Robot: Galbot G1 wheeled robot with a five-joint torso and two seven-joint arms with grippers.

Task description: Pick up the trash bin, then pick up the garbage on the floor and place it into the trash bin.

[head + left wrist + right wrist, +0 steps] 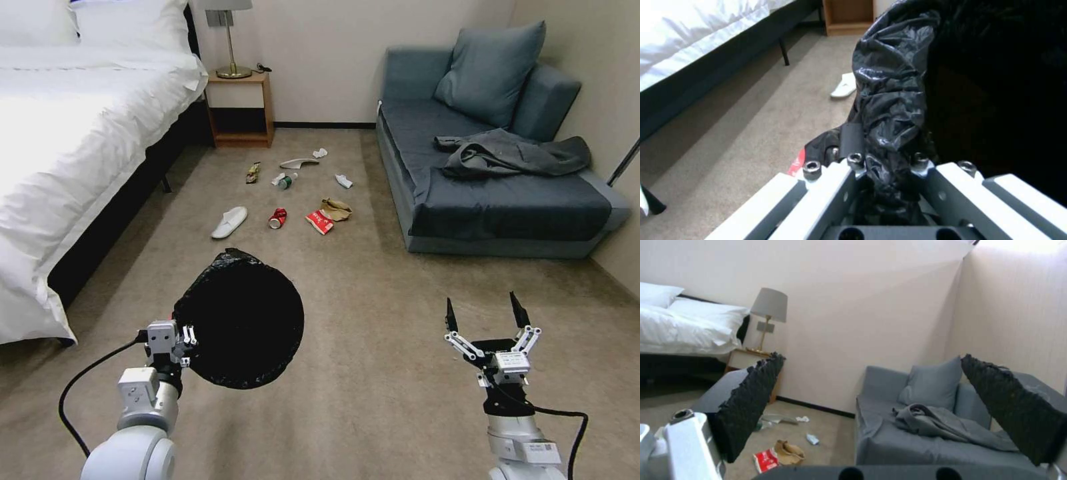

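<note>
Up front, left gripper (189, 343) clamps one trash bin (240, 327) – two slippers (229, 221) (apart) beyond.

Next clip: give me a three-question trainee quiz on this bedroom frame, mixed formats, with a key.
1. True or false: the left end effector is shut on the rim of the trash bin and holds it off the floor.
2. Multiple choice: the right end effector is (A) shut on a tissue, (B) open and holding nothing, (C) shut on the red can.
3. Fill in: the grey garment lies on the ____.

Key
1. True. The left wrist view shows the bin's black bag pinched between the fingers.
2. B. The red can lies on the carpet beside the near slipper.
3. Sofa.
</note>
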